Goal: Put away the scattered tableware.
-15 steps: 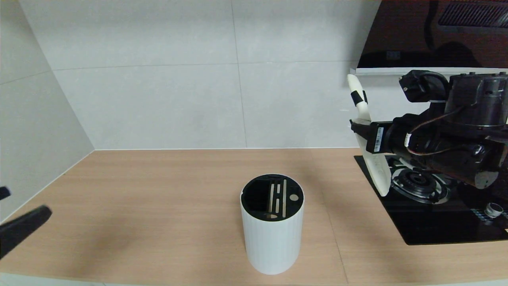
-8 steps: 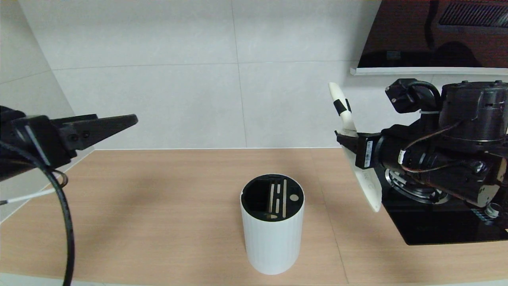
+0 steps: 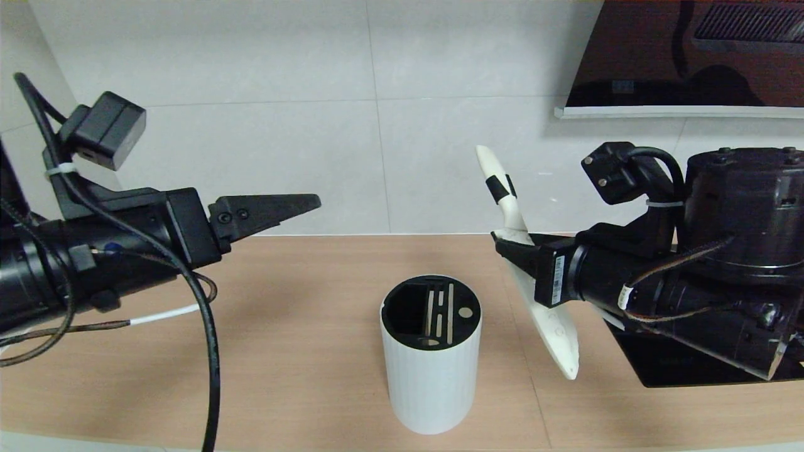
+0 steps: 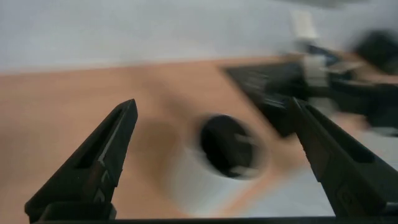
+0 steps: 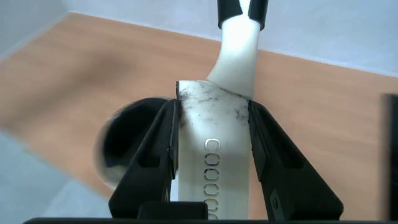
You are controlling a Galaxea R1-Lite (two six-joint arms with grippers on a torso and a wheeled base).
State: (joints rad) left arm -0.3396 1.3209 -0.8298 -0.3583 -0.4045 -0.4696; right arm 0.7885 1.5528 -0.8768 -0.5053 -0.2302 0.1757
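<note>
A white cylindrical holder (image 3: 431, 376) with a black slotted top stands on the wooden counter (image 3: 282, 351) near its front edge; it also appears blurred in the left wrist view (image 4: 214, 165) and the right wrist view (image 5: 121, 149). My right gripper (image 3: 514, 250) is shut on a white knife-like utensil (image 3: 553, 326), blade pointing down and handle with a black band up, just right of the holder. The blade sits between the fingers (image 5: 213, 143). My left gripper (image 3: 276, 208) hangs open above the counter, left of the holder, with nothing between its fingers (image 4: 106, 155).
A black cooktop (image 3: 666, 367) lies on the counter's right side under my right arm. A dark range hood (image 3: 691, 56) hangs above it. Tiled walls close the back and left. Bare counter lies left of and behind the holder.
My left arm has swung in from the far left and risen, now pointing toward the holder. My right arm has carried the white utensil leftward and lower, closer to the holder.
</note>
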